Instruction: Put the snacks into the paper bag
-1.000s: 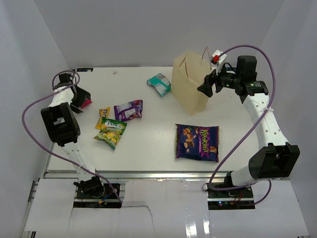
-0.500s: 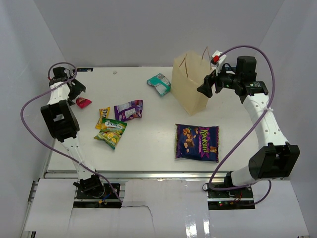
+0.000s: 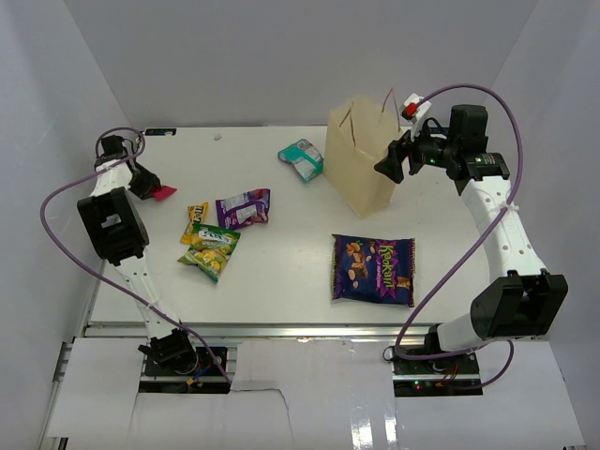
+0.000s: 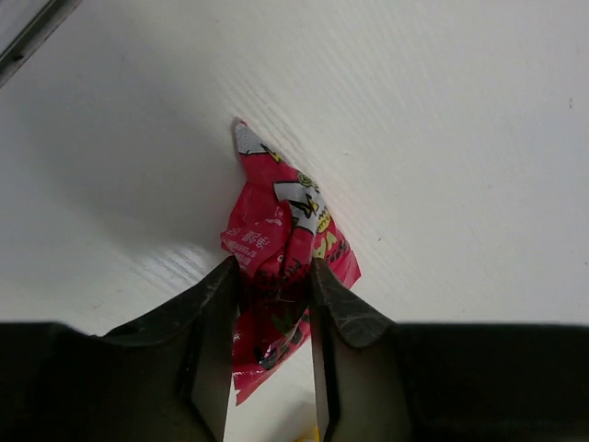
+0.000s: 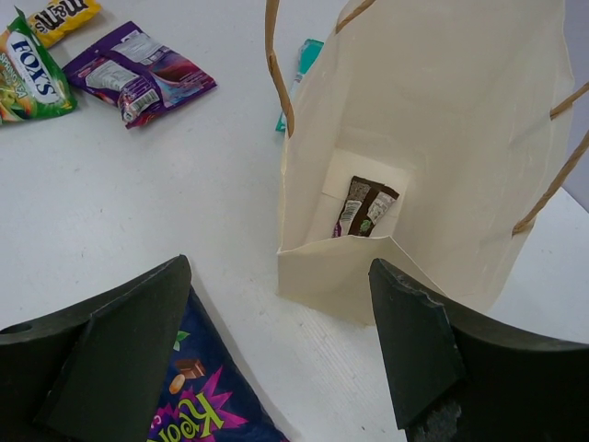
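Re-clamps the left tool (image 4: pixel 276 276) on the small red crinkly packet (image 4: pixel 281 244) at the white tabletop (image 3: pixel 291 253)'s far left after a brief release, readying its carry to the tall tan paper bag (image 3: pixel 361 164), with the right tool (image 5: pixel 281 276) spread wide beside it.

A white tabletop (image 3: pixel 281 277) stands in a booth of plain pale-grey walls: a back wall (image 3: pixel 281 56), a left wall (image 3: pixel 37 112) and a right wall (image 3: pixel 562 112). The light is soft and even, and shadows are faint. Up close, the surface shows fine parallel ridges. A metal rail (image 3: pixel 281 329) runs along the near edge, with white sheets (image 3: pixel 319 394) below it.
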You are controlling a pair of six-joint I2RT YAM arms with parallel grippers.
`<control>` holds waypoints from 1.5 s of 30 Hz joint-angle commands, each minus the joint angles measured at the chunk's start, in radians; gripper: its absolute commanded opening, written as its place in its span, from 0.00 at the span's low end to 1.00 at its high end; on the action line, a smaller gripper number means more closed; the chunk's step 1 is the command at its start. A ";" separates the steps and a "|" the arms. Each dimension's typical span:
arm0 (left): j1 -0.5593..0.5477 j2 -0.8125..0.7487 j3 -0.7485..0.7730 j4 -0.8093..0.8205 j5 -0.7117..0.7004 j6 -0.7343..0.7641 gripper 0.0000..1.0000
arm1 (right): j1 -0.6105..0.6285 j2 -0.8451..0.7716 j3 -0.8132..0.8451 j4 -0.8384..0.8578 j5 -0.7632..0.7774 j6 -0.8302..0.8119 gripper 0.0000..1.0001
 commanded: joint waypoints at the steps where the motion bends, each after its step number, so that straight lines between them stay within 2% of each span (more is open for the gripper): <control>1: 0.003 -0.060 -0.006 0.018 0.031 0.001 0.40 | -0.007 -0.025 0.036 -0.007 -0.007 0.009 0.84; 6: -0.011 -0.138 -0.055 0.072 0.127 -0.007 0.24 | -0.020 -0.054 0.011 -0.007 -0.012 0.004 0.84; 7: -0.028 -0.190 -0.103 0.122 0.156 -0.009 0.19 | -0.023 -0.057 0.007 -0.007 -0.012 0.003 0.84; 9: -0.052 -0.255 -0.153 0.234 0.257 -0.021 0.17 | -0.032 -0.069 -0.009 -0.007 -0.015 0.001 0.84; 12: -0.146 -0.384 -0.224 0.361 0.351 -0.051 0.13 | -0.047 -0.081 -0.032 -0.005 -0.024 0.001 0.84; 13: -0.208 -0.428 -0.229 0.442 0.406 -0.061 0.12 | -0.052 -0.086 -0.038 -0.003 -0.025 0.001 0.84; 18: -0.417 -0.464 -0.136 0.636 0.508 -0.160 0.05 | -0.069 -0.111 -0.066 0.001 -0.035 0.002 0.84; 22: -0.587 -0.369 0.031 0.758 0.574 -0.213 0.03 | -0.072 -0.135 -0.079 0.004 -0.027 0.009 0.84; 27: -0.735 -0.229 0.336 0.773 0.548 -0.223 0.04 | -0.072 -0.160 -0.096 0.003 -0.012 0.012 0.84; 31: -0.802 -0.133 0.482 0.787 0.493 -0.220 0.06 | -0.106 -0.180 -0.121 0.003 -0.021 0.013 0.84; 39: -0.911 -0.027 0.584 0.800 0.313 -0.147 0.14 | -0.126 -0.206 -0.150 -0.002 -0.016 0.018 0.84; 45: -0.957 0.023 0.630 0.811 0.256 -0.128 0.16 | -0.132 -0.216 -0.171 -0.003 -0.025 0.021 0.84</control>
